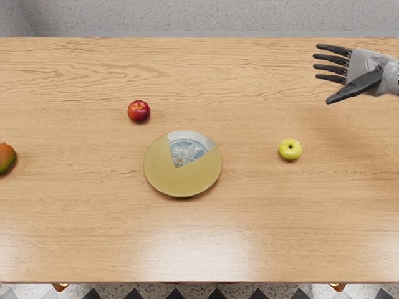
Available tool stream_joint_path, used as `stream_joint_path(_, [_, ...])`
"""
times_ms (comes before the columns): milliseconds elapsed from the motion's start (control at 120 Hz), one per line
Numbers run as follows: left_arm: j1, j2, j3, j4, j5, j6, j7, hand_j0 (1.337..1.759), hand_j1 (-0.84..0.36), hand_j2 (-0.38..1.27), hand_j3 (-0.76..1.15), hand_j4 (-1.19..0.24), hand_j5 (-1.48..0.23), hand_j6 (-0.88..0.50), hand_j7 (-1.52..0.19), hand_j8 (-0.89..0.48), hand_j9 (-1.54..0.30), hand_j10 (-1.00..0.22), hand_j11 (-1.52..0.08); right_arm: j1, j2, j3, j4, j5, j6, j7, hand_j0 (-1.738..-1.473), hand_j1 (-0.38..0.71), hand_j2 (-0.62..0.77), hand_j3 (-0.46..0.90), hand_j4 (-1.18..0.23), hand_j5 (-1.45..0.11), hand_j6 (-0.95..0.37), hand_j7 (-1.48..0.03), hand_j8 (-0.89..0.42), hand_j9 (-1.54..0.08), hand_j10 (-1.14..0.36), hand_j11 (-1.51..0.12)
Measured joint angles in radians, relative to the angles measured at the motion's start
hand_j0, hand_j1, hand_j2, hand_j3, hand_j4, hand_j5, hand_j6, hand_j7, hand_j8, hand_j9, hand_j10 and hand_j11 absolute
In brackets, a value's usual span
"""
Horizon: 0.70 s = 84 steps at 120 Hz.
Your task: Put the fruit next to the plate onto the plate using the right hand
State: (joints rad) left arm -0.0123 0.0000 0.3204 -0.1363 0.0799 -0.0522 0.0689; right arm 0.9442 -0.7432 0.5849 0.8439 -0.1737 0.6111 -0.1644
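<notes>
Head view: right hand, spread open & empty, hovers top-right; round olive-yellow plate holds no fruit; small green apple untouched.

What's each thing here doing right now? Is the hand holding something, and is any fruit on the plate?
right hand: open, fingers spread, holding nothing, over the table's far right corner.
plate: flat on the table, no fruit on it.
red apple: resting on the table, apart from the plate.
green apple: resting on the table, apart from the plate.
mango: at the left edge, partly out of view.
</notes>
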Motion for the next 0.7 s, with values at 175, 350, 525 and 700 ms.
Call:
stream_joint_path(175, [0.0,0.0,0.0,0.0,0.0,0.0,0.0,1.658,0.06,0.05,0.0,-0.25,-0.32,-0.25,-0.32,-0.25,-0.32,-0.24,-0.32,-0.001,-0.069,0.028,0.204,-0.277,0.0,0.081,-1.658,-0.3,-0.01,0.0,-0.04,-0.05,-0.04,-0.05,-0.04,-0.05,-0.04,-0.05])
stream_joint_path(350, [0.0,0.0,0.0,0.0,0.0,0.0,0.0,1.658,0.06,0.05,0.0,-0.25,-0.32,-0.25,-0.32,-0.25,-0.32,-0.24,-0.32,-0.04,-0.157,0.022,0.475,-0.48,-0.053,0.122,-1.658,-0.3,-0.01,0.0,-0.04,-0.05,-0.04,-0.05,-0.04,-0.05,-0.04,-0.05])
stream_joint_path(525, [0.0,0.0,0.0,0.0,0.0,0.0,0.0,1.658,0.06,0.05,0.0,-0.24,-0.32,-0.24,-0.32,-0.24,-0.32,-0.24,-0.32,-0.093,-0.178,-0.01,0.63,-0.596,-0.296,0.072,-1.658,-0.3,-0.01,0.0,-0.04,-0.05,-0.05,-0.05,-0.04,-0.05,-0.04,-0.05])
stream_joint_path(700, [0.0,0.0,0.0,0.0,0.0,0.0,0.0,1.658,0.06,0.05,0.0,-0.25,-0.32,-0.25,-0.32,-0.25,-0.32,-0.24,-0.32,-0.119,-0.177,-0.057,0.721,-0.657,-0.502,-0.044,-1.658,-0.3,-0.01,0.0,-0.05,-0.06,-0.05,-0.06,-0.05,-0.06,-0.05,-0.06])
